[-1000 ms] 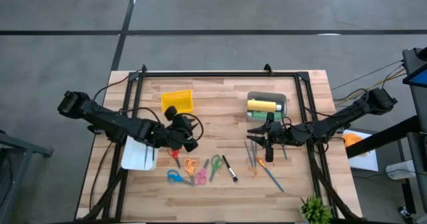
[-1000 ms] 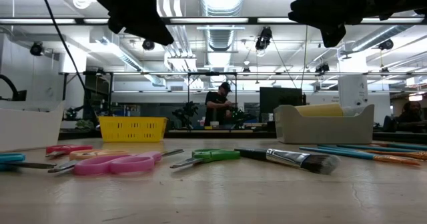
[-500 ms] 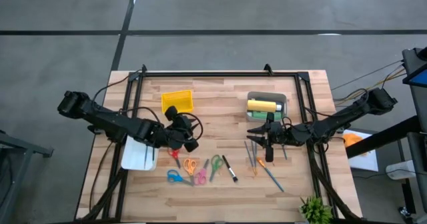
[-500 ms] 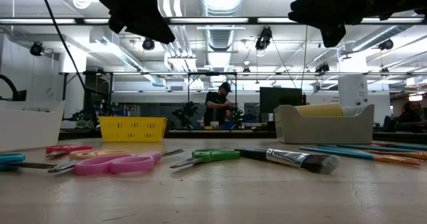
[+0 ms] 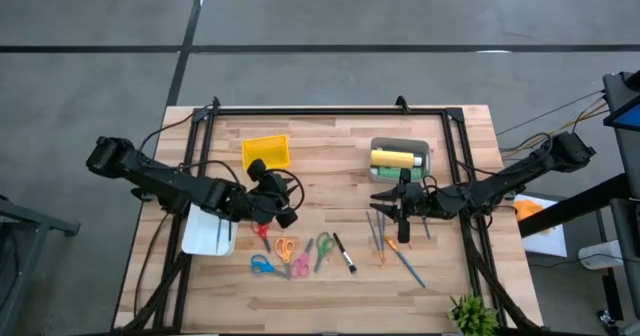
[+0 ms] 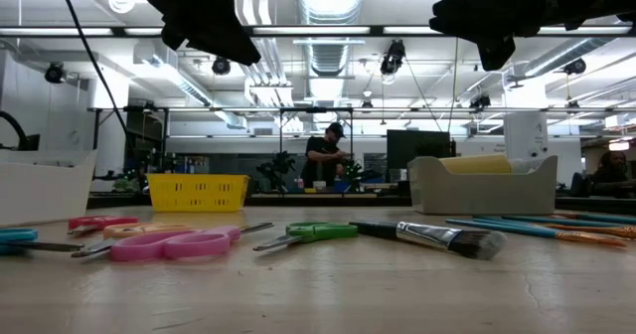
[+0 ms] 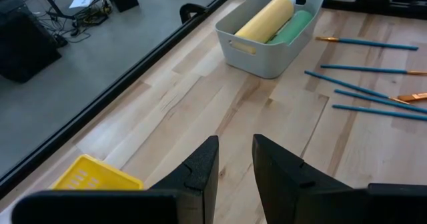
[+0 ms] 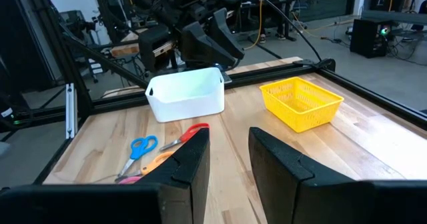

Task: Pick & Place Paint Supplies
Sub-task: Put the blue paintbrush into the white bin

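A yellow paint bottle (image 5: 392, 158) and a green paint bottle (image 7: 293, 28) are lying side by side in a grey bin (image 5: 400, 147), which is sitting just beyond the right gripper (image 5: 392, 198) on the far side of the table. Thin brushes and pens (image 5: 398, 248) with teal, orange and grey shafts are lying loose on the wood just beneath and on the near side of that gripper; a black-handled brush (image 6: 427, 236) is lying a little farther toward the table's middle.

The surface is a pale wooden table (image 5: 330, 141) with a dark frame. Several scissors (image 5: 290, 254) are lying near the left gripper (image 5: 268, 186), with a yellow basket (image 5: 266, 152) just beyond it and a white bin (image 5: 209, 233) beside it. The low view is looking into a lit workshop where a person (image 6: 326, 156) is standing far behind.

The right gripper is hovering above the table, its fingers parted by a narrow gap and holding nothing. The left gripper is likewise hanging clear of the wood, fingers slightly apart and empty.
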### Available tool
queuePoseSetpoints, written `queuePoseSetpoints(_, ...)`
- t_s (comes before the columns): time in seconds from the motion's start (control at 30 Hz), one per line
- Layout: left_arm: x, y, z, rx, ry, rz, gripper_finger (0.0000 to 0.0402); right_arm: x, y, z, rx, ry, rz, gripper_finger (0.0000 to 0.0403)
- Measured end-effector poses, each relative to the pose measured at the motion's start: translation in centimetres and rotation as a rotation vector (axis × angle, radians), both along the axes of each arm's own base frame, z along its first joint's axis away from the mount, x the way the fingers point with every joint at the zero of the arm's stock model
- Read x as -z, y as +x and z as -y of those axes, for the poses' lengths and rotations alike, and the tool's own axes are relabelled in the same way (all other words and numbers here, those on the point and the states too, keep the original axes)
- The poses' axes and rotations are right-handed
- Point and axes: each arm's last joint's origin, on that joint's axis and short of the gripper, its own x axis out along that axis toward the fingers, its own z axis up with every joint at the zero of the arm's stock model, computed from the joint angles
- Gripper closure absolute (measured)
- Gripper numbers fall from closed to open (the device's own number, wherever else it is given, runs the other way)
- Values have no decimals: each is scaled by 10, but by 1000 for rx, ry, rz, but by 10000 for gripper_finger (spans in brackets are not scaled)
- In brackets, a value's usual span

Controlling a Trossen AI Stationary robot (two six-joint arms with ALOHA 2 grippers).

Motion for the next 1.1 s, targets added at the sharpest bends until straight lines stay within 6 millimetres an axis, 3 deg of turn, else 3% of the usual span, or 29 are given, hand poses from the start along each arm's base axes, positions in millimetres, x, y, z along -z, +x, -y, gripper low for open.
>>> queuePoseSetpoints(0.63, 0, 0, 0, 0, 0, -1, 309, -1, 0, 0, -7, 9, 10, 301)
queuePoseSetpoints(0.93, 0, 0, 0, 0, 0, -1, 309, -4, 2, -1, 10, 262, 36, 301)
queuePoseSetpoints(1.1, 0, 0, 0, 0, -1, 0, 309, -12, 12, -6, 20, 229, -133, 301)
